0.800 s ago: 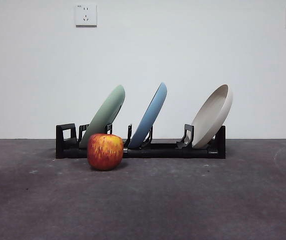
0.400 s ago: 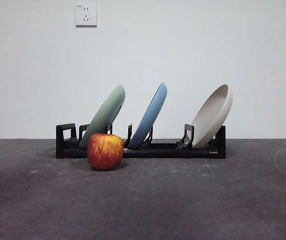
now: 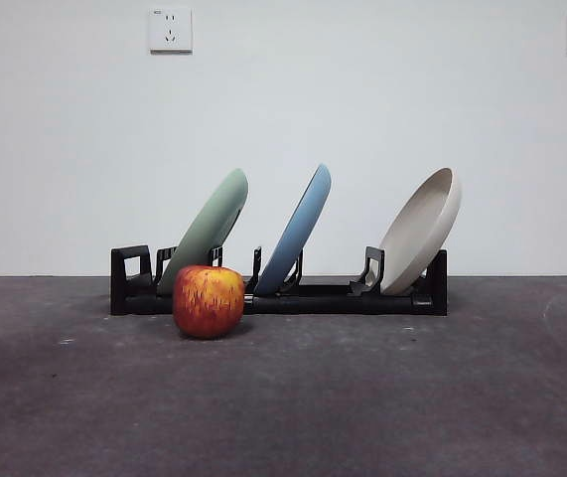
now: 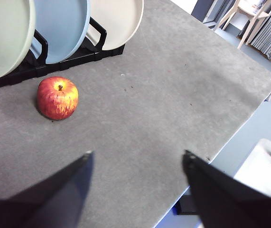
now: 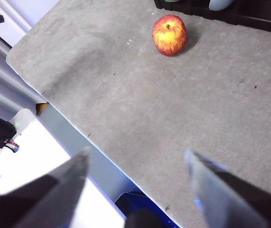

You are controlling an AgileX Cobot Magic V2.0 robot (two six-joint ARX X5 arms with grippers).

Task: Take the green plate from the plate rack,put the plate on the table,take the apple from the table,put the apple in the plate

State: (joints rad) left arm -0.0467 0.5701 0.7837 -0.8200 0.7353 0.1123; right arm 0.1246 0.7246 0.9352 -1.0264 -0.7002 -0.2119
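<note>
My left gripper [image 4: 136, 159] and right gripper [image 5: 136, 156] hang wide, empty, above the table [image 3: 382, 397]. The green plate [image 3: 207, 231] leans at the plate rack's [image 3: 343, 296] left end; the apple [image 3: 209, 301] sits just nearer.

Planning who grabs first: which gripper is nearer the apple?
Left, slightly. The left gripper hangs open over the table nearer the apple; the right gripper hangs open at the table's edge, farther off.

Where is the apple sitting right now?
In the front view the apple sits on the table, left of centre, just in front of the plate rack below the green plate.
</note>
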